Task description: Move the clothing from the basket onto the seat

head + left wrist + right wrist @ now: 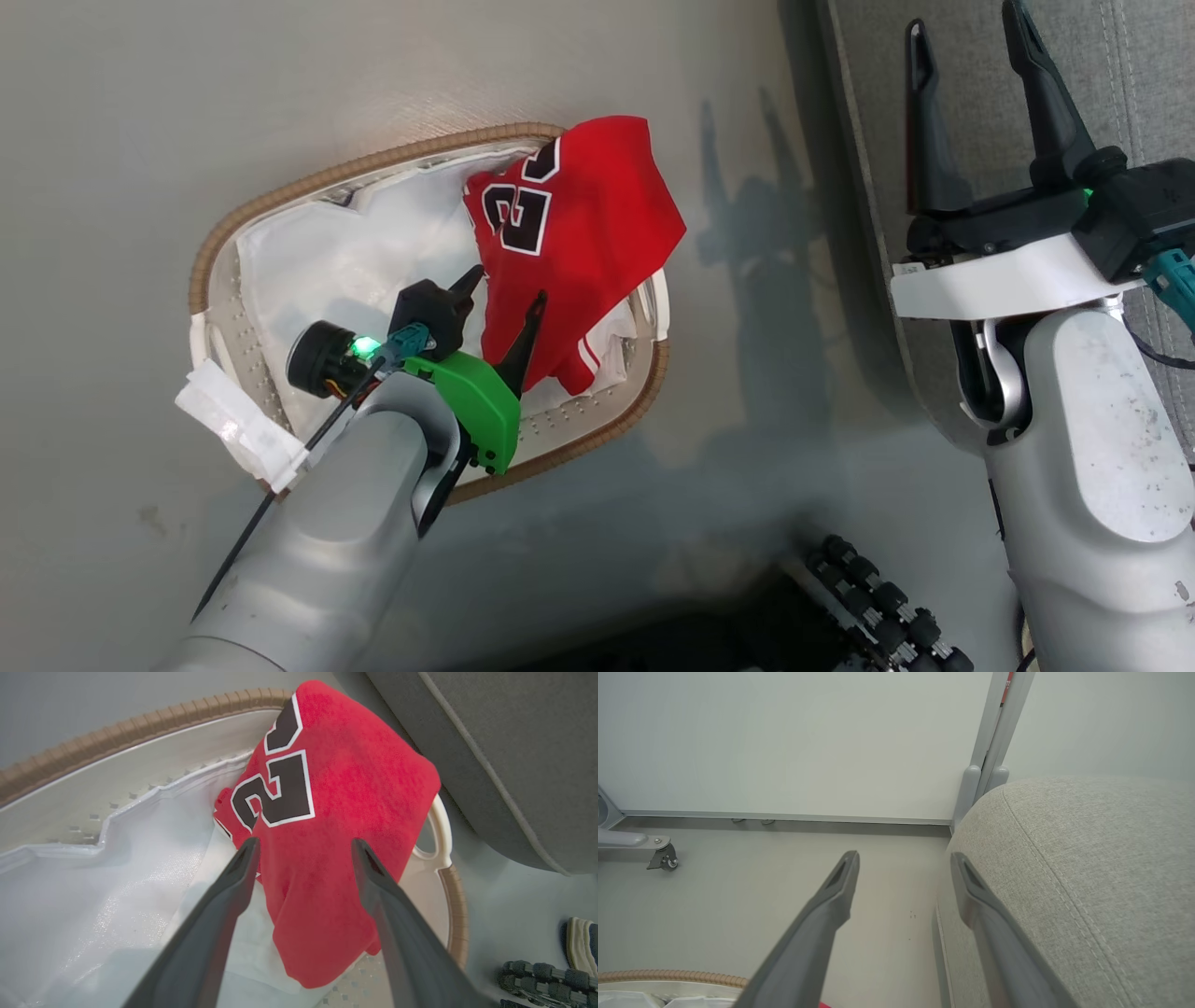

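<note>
Clothing (579, 233), a red jersey with black, white-edged numerals, lies heaped at the 1 o'clock end of the basket (280, 201) in the head view. Its upper edge spills over the brown rim towards the seat (1139, 84) at 3 o'clock.

The left gripper (509, 284) is poised over the basket, fingers spread wide and holding nothing. In the left wrist view the cloth runs lengthwise from 12 to 6 o'clock, straight up between those fingers (243, 868), so a short advance towards 12 o'clock should bracket its middle. Whether the tips already brush the fabric cannot be told.

The right gripper (965, 23) hangs over the seat's near edge, fingers likewise apart and empty, well clear of the basket; the left arm looks the better placed for the pick.

Hazards appear modest. The white liner (308, 271) lies just beside the jersey at 9 o'clock and could be pinched with it, and the basket's side handle (441, 826) sits under the draped edge. A strip of bare floor (766, 373) separates basket and seat, and the seat's rounded edge has to be cleared on the way over.
</note>
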